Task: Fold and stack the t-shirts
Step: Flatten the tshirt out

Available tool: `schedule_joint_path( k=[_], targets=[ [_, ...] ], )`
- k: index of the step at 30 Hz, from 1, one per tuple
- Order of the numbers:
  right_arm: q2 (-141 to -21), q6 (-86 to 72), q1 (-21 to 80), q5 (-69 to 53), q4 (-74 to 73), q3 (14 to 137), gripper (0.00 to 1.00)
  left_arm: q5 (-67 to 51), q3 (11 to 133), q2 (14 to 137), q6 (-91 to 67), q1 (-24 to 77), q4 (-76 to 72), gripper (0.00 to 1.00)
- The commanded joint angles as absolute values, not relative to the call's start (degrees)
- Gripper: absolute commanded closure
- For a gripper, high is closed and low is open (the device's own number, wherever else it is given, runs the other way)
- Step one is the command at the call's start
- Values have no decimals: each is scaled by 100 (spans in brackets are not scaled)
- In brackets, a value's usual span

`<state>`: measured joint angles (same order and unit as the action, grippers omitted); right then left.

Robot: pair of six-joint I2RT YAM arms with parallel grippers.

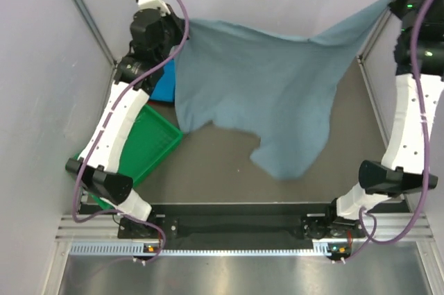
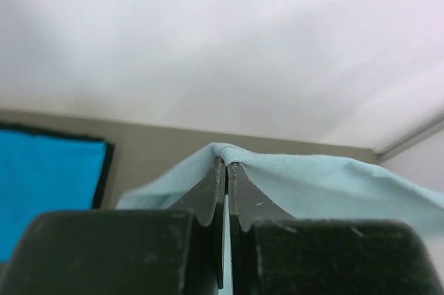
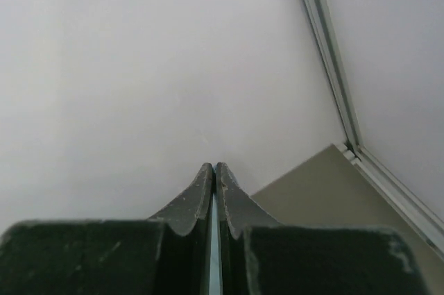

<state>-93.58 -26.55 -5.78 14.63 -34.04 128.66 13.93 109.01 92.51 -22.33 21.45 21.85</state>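
Note:
The large grey-blue t-shirt (image 1: 263, 87) hangs spread in the air between both arms, its lower edge drooping toward the table. At the shirt's top left corner my left gripper (image 1: 182, 30) is shut on the cloth. In the left wrist view the fabric (image 2: 333, 180) folds over the closed left gripper (image 2: 227, 163). My right gripper (image 1: 397, 0) holds the top right corner high by the back wall. The right wrist view shows that gripper (image 3: 214, 167) shut, with a thin blue sliver between its jaws. The turquoise t-shirt (image 1: 164, 91) (image 2: 41, 184) lies flat behind the left arm, mostly hidden.
A green plastic tray (image 1: 152, 144) sits at the near left, partly under the left arm. White walls with metal corner rails (image 1: 87, 14) close in the table on three sides. A black bar (image 1: 236, 225) runs along the near edge between the arm bases.

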Motion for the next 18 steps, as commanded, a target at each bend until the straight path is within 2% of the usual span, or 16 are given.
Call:
schedule_joint_path(
  k=[1,5,10,15,18],
  targets=[
    [-8545,-3436,-1124,546,-3207,13333,100,1029,11216,8422,-2232,2188,1574,100],
    [-7613,-3665,-1774,264,-3585,12817,100,520,10234,7464,-2346,2188,1302,100],
    [-6384,-3297,-1881,351,-4270,12884,100,97,9669,6198,-2557,2189,1327,100],
    [-5477,-3059,-1776,1341,-4930,13262,100,-509,9501,5311,-2803,2188,1625,100],
    [-5072,-3041,-1302,1887,-4975,13324,100,-703,9422,4959,-2821,2188,1687,100]
  ],
)
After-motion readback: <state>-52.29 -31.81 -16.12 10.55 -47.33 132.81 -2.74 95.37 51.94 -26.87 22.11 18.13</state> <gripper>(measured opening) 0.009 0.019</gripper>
